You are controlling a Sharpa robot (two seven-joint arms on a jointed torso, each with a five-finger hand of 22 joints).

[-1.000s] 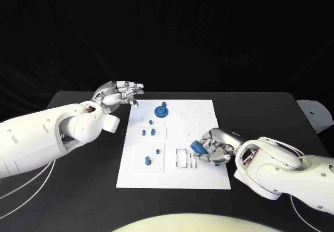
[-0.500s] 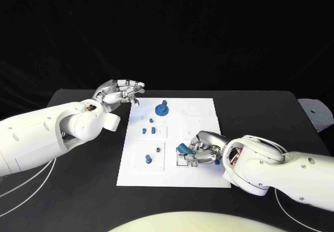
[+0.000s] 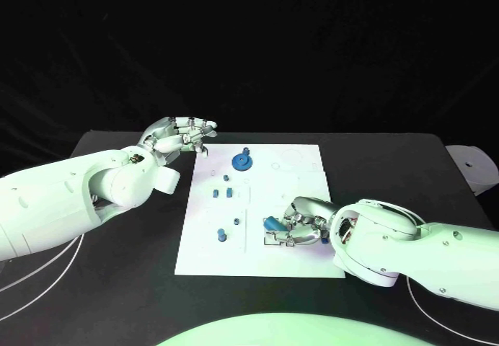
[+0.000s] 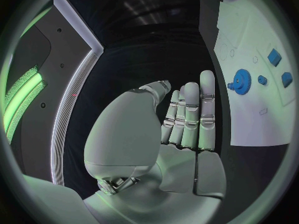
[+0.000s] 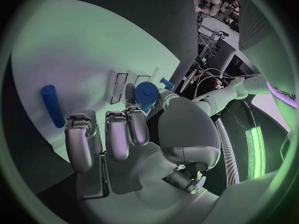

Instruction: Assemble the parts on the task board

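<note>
The black table (image 3: pixel 115 288) carries the white task board (image 3: pixel 301 263) in its middle, and behind the table everything is dark. At the far right edge of the table a pale round object (image 3: pixel 473 167) lies, which I cannot identify.

The left hand (image 3: pixel 179 135) hangs above the table just beside the far left corner of the board. Its fingers (image 4: pixel 190 114) lie close together and bend a little forward; nothing is in it, and it touches nothing.

On the board, near its far edge, a blue gear (image 3: pixel 242 161) stands. Nearer to the robot, two small blue pegs (image 3: pixel 221 192) sit side by side, and further toward the robot another small blue part (image 3: pixel 221 234) stands in the left half of the board.

The right hand (image 3: pixel 296 227) is low over the near right part of the board, beside the rectangular slots. It holds a blue round part (image 5: pixel 147 92) between the thumb and the fingers. In the right wrist view, a blue cylinder (image 5: pixel 52 105) lies on the board apart from this hand.
</note>
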